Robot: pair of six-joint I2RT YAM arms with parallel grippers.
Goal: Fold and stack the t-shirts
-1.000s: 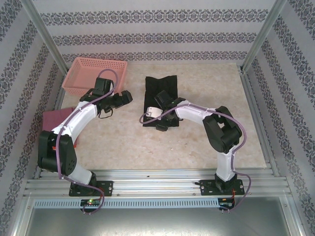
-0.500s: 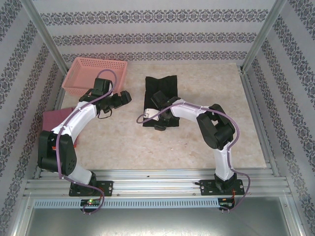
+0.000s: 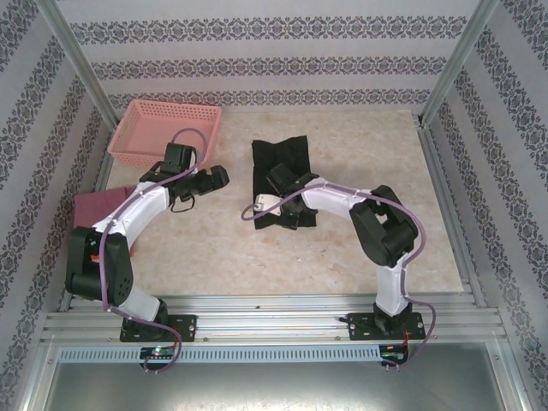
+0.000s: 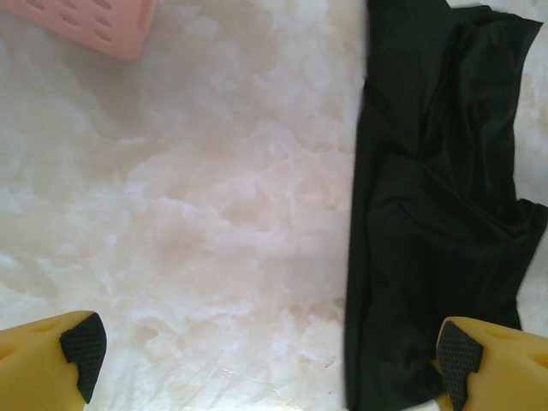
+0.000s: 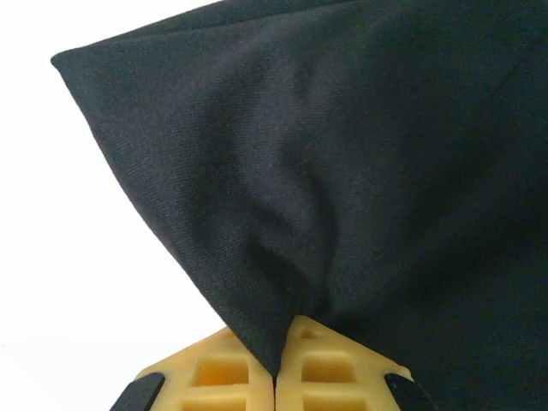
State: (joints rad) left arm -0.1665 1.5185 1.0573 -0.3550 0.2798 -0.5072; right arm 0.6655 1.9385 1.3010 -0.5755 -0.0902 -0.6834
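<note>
Room: right half of the table is bare, and so is the near strip by the arm bases. The pink basket sits in the far-left corner by the frame rail. The dusty-pink shirt lies at the left edge, partly under the left arm. The black shirt is mid-table, well apart from the rails and the basket.

Over it, the right end effector: wrist view has its fingers pinched fully together on a fold of the black cloth, which spreads out from them in a peak. The left end effector hovers over bare table just left of the black shirt, spread wide, holding nothing. Both pads sit clear of the cloth, off its left edge.

Vs 0.5 s ago: left end effector has shifted slightly toward the near side, right elbow has swung back out to the right, and the shirt's near end is bunched and shifted right.
</note>
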